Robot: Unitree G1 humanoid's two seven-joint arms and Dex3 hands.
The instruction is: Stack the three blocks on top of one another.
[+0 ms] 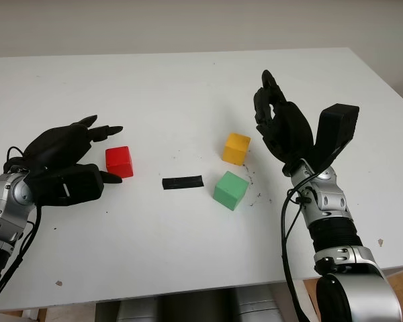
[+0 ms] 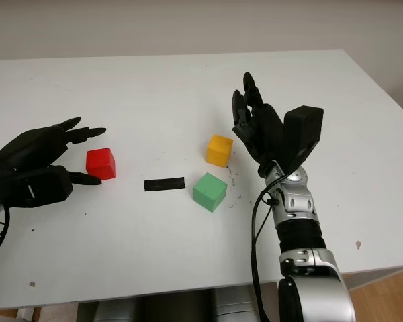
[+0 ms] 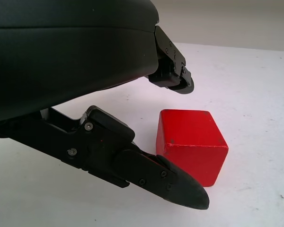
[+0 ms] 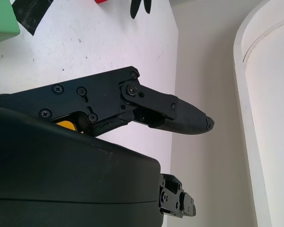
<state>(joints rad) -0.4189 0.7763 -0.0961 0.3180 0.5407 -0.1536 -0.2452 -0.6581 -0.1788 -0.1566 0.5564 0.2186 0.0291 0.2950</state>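
Close the open left hand (image 1: 70,161) squarely on the red block (image 1: 119,162), well left of the tape (image 1: 183,182), keeping it level, while leaving the open right hand (image 1: 280,124) raised right of the yellow block (image 1: 236,148) and green block (image 1: 230,190).

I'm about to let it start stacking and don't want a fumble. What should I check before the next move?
1. Left hand open around the red block, not yet gripping: ok.
2. Red block upright on the table: ok.
3. Right hand open beside the yellow block, holding nothing: ok.
4. Green block top free for stacking: ok.
5. Black strip apart from the blocks: ok.
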